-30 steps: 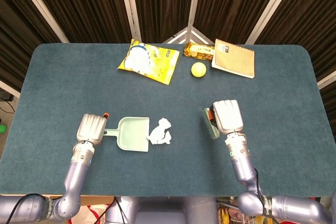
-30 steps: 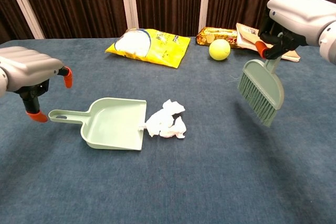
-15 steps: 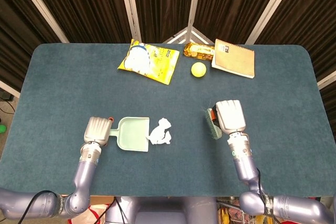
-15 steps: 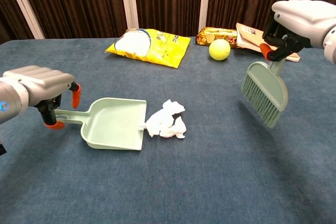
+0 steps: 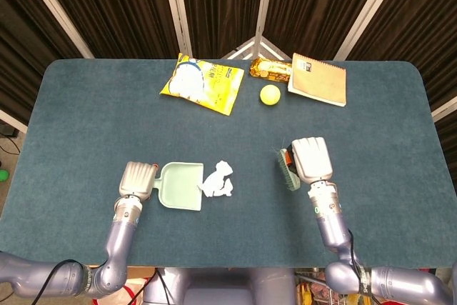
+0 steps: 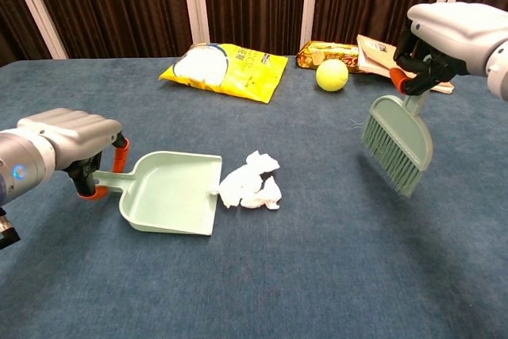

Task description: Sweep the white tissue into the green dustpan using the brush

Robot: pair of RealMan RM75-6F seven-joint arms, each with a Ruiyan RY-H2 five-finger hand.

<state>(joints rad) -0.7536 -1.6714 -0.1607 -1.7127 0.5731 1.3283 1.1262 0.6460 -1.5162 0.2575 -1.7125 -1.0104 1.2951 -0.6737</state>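
The green dustpan (image 5: 181, 185) lies on the blue table left of centre, its mouth facing the crumpled white tissue (image 5: 218, 180), which touches its front lip. My left hand (image 5: 138, 178) grips the dustpan's handle; in the chest view the orange-tipped fingers of this left hand (image 6: 67, 136) wrap the handle of the dustpan (image 6: 171, 196). My right hand (image 6: 452, 25) holds the green brush (image 6: 397, 144) by its handle, above the table, bristles pointing down and to the left. The brush hangs well to the right of the tissue (image 6: 252, 182).
At the back of the table lie a yellow snack bag (image 5: 202, 83), a yellow tennis ball (image 5: 269, 94), a brown biscuit packet (image 5: 269, 68) and a spiral notebook (image 5: 318, 78). Bare blue felt lies between the tissue and the brush.
My left hand has moved right onto the dustpan's handle and closed around it; the pan has turned slightly. The right hand with the brush has barely shifted.
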